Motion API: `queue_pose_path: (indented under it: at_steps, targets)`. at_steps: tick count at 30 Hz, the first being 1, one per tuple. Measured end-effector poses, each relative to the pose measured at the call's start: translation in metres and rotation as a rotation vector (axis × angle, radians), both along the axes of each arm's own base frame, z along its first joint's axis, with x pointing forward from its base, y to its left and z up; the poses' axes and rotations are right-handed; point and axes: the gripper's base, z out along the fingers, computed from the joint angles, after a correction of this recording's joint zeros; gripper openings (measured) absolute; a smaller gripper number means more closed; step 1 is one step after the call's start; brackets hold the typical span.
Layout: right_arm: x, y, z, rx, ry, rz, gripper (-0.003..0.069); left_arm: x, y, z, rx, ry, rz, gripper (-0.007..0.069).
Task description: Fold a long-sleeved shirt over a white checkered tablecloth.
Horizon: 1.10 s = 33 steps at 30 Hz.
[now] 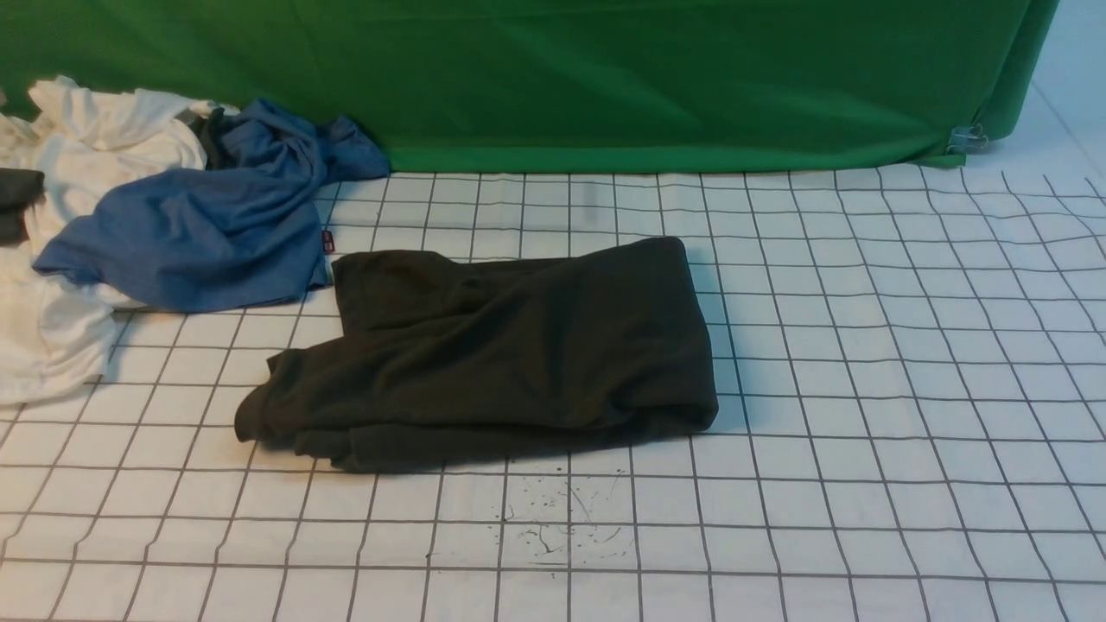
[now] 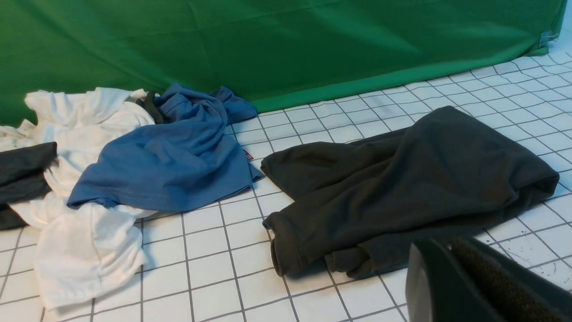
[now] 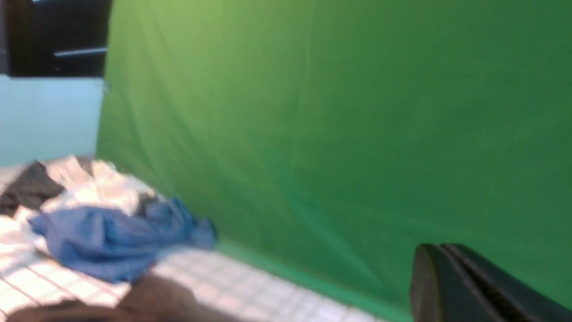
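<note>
The long-sleeved shirt [image 1: 501, 350] lies folded into a rough dark rectangle in the middle of the white checkered tablecloth [image 1: 864, 389]. The left wrist view shows the shirt [image 2: 402, 188] from its near left side, a rolled cuff at its front edge. My left gripper [image 2: 449, 243] is shut with nothing in it and hangs clear of the cloth, high above the table. My right gripper [image 3: 440, 248] is shut and empty too, raised and facing the green backdrop; a blurred edge of the shirt [image 3: 147, 297] shows below. Neither arm appears in the front view.
A pile of clothes sits at the back left: a blue shirt [image 1: 199, 229] on top of a white garment [image 1: 60, 259], with a dark piece [image 1: 17, 203] at the far left. The green backdrop cloth [image 1: 605, 78] closes off the back. Ink specks [image 1: 562, 518] mark the cloth in front of the shirt.
</note>
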Motion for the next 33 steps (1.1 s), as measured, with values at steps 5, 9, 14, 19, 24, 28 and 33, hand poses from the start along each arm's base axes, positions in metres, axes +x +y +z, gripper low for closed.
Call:
queue_pose_path:
  at_steps: [5,9,14,19,24,28,33]
  targets:
    - [-0.009,-0.021,-0.071,0.012,0.121,-0.171,0.0013,0.0,0.0,0.0,0.0,0.0,0.0,-0.0009]
    - [-0.021,-0.038,-0.121,-0.007,0.219,-0.358,0.0013,0.0,0.0,0.0,0.003,-0.001,-0.001,-0.0009]
    - [-0.03,-0.05,-0.142,-0.016,0.262,-0.522,0.0011,0.0,0.0,0.0,0.003,-0.001,-0.001,-0.0009]
    - [-0.037,-0.052,-0.147,-0.023,0.297,-0.566,0.0011,0.0,0.0,0.0,0.003,-0.001,-0.001,-0.0009]
    - [-0.039,-0.052,-0.15,-0.055,0.321,-0.546,0.0011,0.0,0.0,0.0,0.003,-0.001,-0.001,-0.0009]
    - [-0.039,-0.051,-0.151,-0.059,0.328,-0.529,0.0011,0.0,0.0,0.0,0.007,-0.002,-0.001,-0.0009]
    - [-0.039,-0.051,-0.151,-0.059,0.327,-0.528,0.0013,0.0,0.0,0.0,0.018,-0.004,-0.003,-0.0009]
